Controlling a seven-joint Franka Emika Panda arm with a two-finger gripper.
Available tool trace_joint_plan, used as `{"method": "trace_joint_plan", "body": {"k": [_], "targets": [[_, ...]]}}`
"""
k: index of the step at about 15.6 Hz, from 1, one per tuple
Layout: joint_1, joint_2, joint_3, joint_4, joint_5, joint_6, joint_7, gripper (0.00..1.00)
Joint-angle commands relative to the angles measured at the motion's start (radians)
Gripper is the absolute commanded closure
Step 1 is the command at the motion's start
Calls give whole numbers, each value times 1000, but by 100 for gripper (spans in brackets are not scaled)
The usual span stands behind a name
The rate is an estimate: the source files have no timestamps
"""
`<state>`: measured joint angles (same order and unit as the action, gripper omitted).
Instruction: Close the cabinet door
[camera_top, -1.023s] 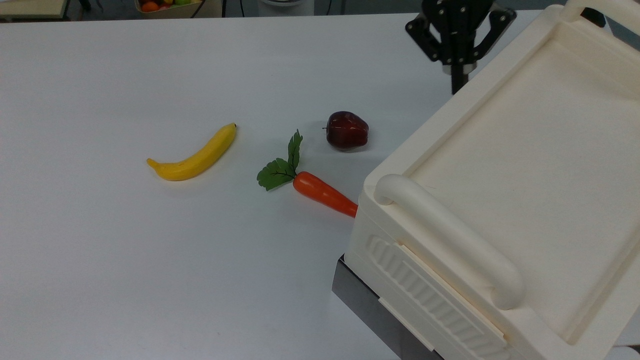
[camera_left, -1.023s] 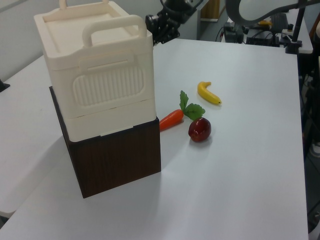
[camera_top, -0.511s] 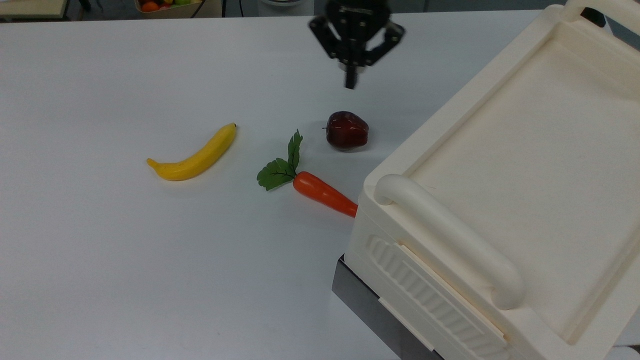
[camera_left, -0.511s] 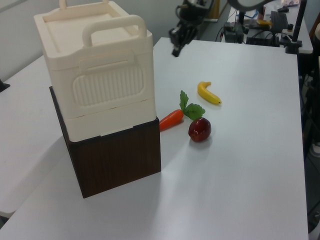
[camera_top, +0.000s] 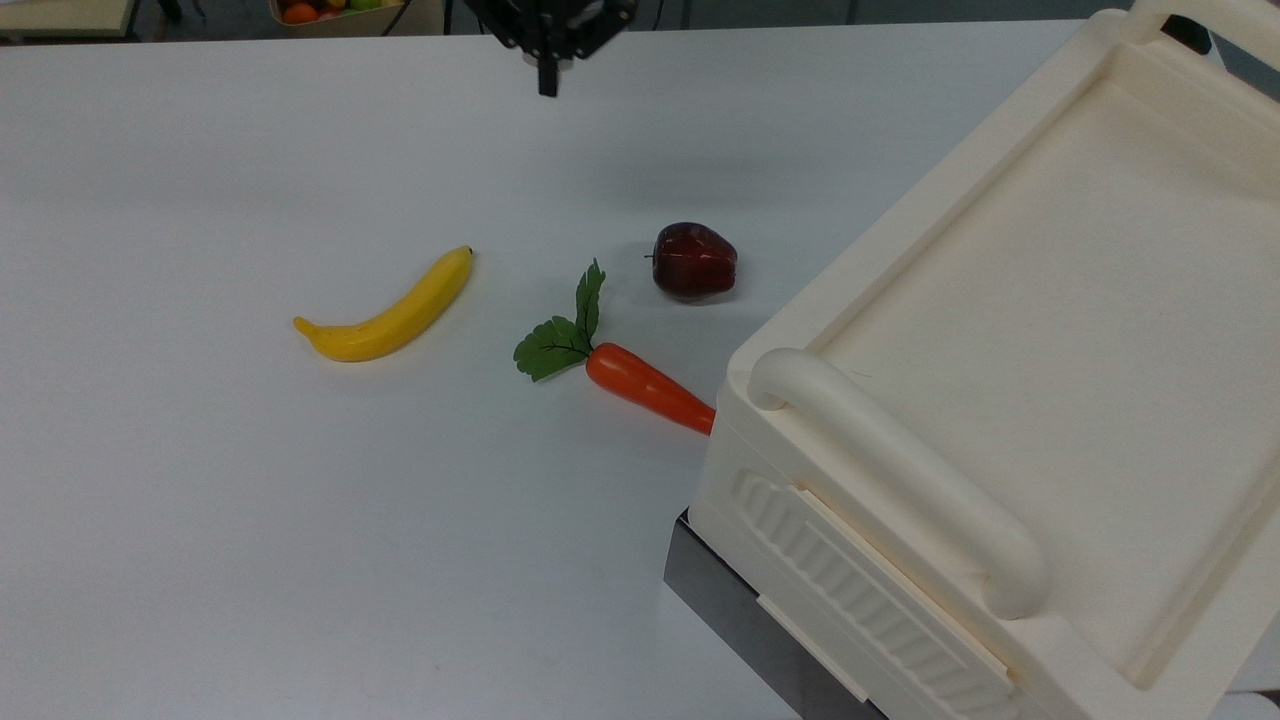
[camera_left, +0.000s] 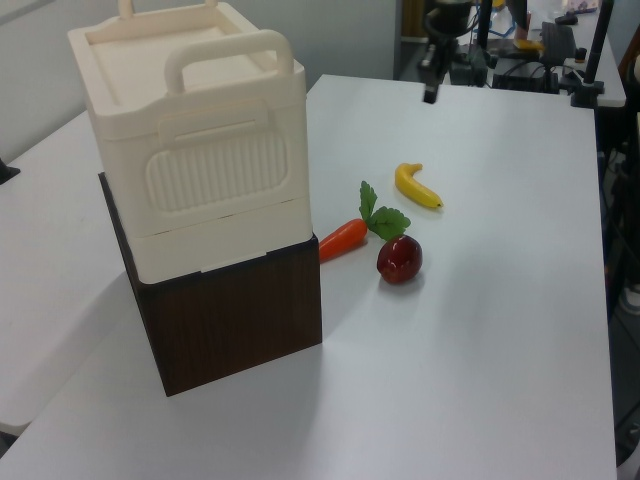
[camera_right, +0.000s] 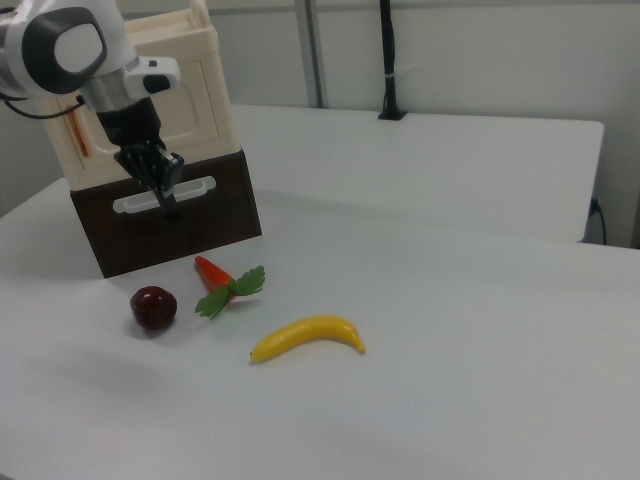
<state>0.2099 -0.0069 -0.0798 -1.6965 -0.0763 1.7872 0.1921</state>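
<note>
A: Pincer (camera_top: 548, 86) state?
B: Clenched, fingertips pressed together, nothing between them. It hangs over the bare worktop (camera_top: 200, 520) at the top view's upper edge and touches nothing. It is well apart from the cabinet (camera_top: 1000, 300).
A: Other views?
B: In the left view the pincer (camera_left: 430, 94) is above the far end of the worktop, past the banana (camera_left: 418, 187). In the right view the pincer (camera_right: 169, 203) sits in line with the dark brown base (camera_right: 200, 215) under the cabinet. No contact that I can see.
A: Door?
B: The cabinet door (camera_right: 175, 105) is on the cabinet side that the right view sees. It looks upright and flat against the body. Its long axis runs roughly level along that side. The copper strip (camera_right: 78, 135) stands vertical at the right view's left end. Can't tell whether it is fully latched.
A: Near it?
B: Apple (camera_right: 152, 307) and carrot (camera_right: 212, 272) lie on the worktop in front of that side, with the banana further out.
</note>
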Motion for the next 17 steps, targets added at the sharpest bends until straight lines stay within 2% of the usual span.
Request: {"method": "trace_joint_plan", "body": {"k": [1, 3, 7, 10, 11, 12, 14, 16, 17], "targets": [[-62, -70, 9, -57, 33, -48, -152, 100], [-95, -65, 17, -51, 50, -69, -215, 100], [-121, -35, 17, -16, 50, -75, -253, 100], [-126, -22, 17, 8, 52, -106, -263, 86], [-126, -22, 17, 9, 52, -118, -258, 66], [-126, -22, 17, 9, 52, -124, -258, 31], [-119, -21, 17, 9, 52, -137, -257, 27], [-119, -7, 15, 11, 50, -132, -250, 0], [-119, -4, 15, 17, 50, -135, -250, 0]]}}
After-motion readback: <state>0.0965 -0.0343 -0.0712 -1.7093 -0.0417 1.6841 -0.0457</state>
